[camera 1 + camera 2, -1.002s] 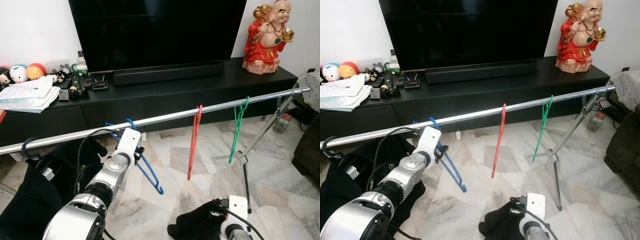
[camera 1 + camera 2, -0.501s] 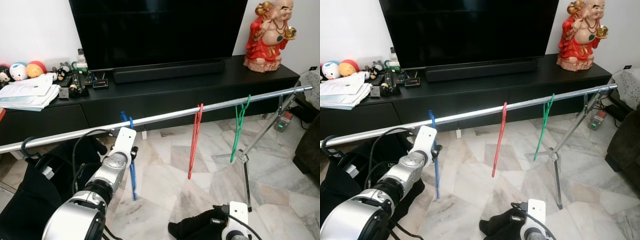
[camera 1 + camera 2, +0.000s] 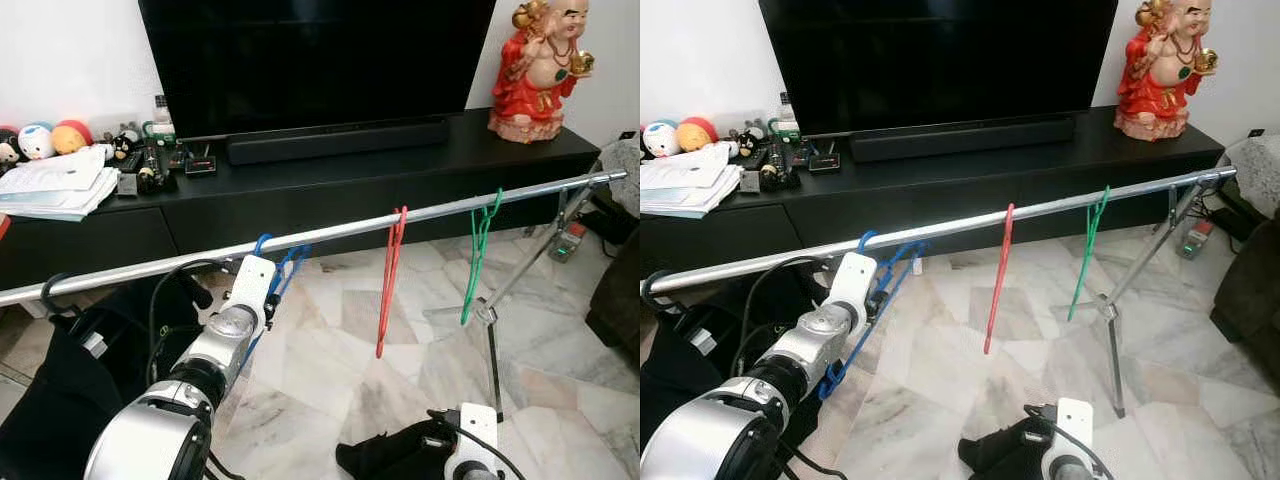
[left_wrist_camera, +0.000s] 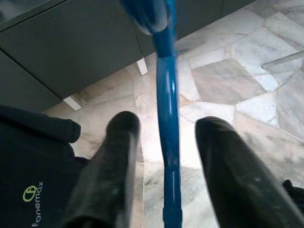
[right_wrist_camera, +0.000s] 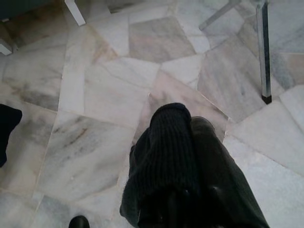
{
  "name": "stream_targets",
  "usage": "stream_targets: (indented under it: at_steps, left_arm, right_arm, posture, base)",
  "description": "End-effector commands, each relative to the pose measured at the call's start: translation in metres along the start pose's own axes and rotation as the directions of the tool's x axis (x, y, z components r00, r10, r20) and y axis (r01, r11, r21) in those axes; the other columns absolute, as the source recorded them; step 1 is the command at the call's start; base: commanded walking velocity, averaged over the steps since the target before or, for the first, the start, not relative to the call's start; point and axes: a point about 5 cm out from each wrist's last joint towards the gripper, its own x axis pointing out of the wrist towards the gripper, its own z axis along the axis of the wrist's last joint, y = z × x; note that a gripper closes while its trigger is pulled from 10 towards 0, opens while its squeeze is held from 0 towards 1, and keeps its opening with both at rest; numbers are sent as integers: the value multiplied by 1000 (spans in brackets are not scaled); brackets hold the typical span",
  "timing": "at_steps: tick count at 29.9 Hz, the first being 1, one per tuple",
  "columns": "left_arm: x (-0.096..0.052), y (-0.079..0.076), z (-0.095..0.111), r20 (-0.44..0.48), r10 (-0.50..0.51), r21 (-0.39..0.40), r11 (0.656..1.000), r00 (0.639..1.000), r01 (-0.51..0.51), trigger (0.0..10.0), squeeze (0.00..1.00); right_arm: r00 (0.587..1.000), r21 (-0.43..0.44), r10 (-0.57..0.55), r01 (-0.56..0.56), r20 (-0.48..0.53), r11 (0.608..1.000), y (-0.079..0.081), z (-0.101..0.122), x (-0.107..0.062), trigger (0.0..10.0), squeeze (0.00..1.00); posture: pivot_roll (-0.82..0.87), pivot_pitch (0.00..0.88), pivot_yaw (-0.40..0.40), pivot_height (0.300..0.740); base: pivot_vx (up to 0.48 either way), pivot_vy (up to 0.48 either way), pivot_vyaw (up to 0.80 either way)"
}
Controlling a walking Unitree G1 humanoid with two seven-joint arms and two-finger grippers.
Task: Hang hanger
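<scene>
Marble tiles run under a long silver rail that crosses the room ahead of us on a folding stand, with a black TV cabinet behind it.

Our left gripper is up at about 11 o'clock, just under the rail. Its wrist view shows the two black fingers parted, with the blue hanger running down the gap between them; we cannot tell whether either finger touches it. The hanger's hook looks to be over the rail, and the body slants down beside the arm. To do this step well, we should be sure the hook has seated fully, then draw the fingers straight back along the shaft without snagging it (a sideways tug could swing it off).

Our right gripper sits low at 5 o'clock, closed on a black garment bunched over the floor.

A red hanger and a green hanger already hang farther along, toward 1 o'clock. On the cabinet stand a big dark TV, a soundbar, a red figurine, papers and small toys.
</scene>
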Motion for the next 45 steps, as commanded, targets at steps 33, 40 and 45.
stream_targets:
  at_steps: [33,40,45]
  left_arm:
    - [-3,11,-9,14,47,51,998,999,-47,0,0]
    - [-9,16,4,174,45,-45,998,984,-37,0,0]
    - [-21,17,-1,256,22,-19,1000,967,-18,0,0]
  right_arm:
    - [1000,-5,14,-14,21,1000,2,0,-1,10000,0]
    - [1000,-1,5,-5,1,1000,1,-5,-2,10000,0]
    - [1000,0,2,-2,-10,1000,0,-7,-3,10000,0]
  posture:
    - [30,67,18,740]
    - [35,67,15,740]
    - [36,63,16,740]
  base:
    - [0,0,0]
    - [0,0,0]
    - [0,0,0]
